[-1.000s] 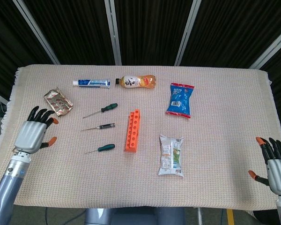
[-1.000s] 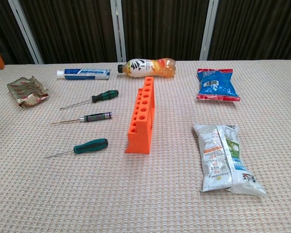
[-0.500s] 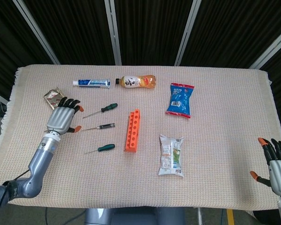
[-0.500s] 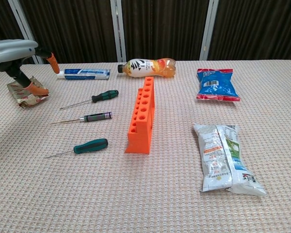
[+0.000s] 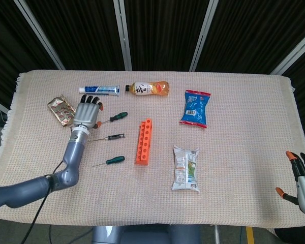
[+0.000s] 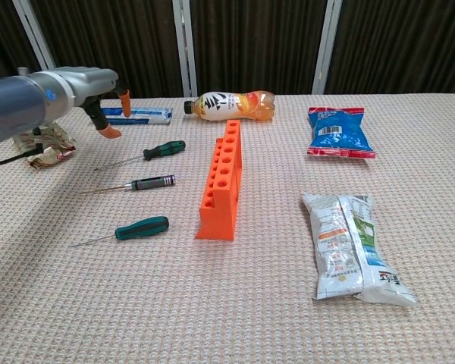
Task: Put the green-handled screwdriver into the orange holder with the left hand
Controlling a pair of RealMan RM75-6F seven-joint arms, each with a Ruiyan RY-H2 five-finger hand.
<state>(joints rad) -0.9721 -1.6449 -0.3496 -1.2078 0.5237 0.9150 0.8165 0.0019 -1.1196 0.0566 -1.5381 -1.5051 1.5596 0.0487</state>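
On the woven tablecloth (image 5: 234,152), the left hand (image 5: 88,113) hovers empty with fingers spread. The green-handled screwdriver (image 5: 110,119) lies flat just to its right, handle toward the orange holder (image 5: 144,141), tip toward the hand. The right hand (image 5: 304,175), also spread, is far off.

On the cloth-covered surface (image 5: 244,168), an orange plastic holder with a row of holes (image 5: 144,141) is set near the middle. To its left, three screwdrivers are laid one behind another: a short green-handled screwdriver (image 5: 108,161) nearest, a black-handled precision screwdriver (image 5: 107,137) between, and a long green-handled screwdriver (image 5: 110,119) farthest. The left robot hand (image 5: 87,112) is held just left of the farthest one, with a crumpled foil packet (image 5: 60,109) beside it. A toothpaste tube (image 5: 99,90) and a lying drink bottle (image 5: 150,88) are placed behind. A blue snack bag (image 5: 195,108) and a white snack bag (image 5: 186,168) lie right of the holder.
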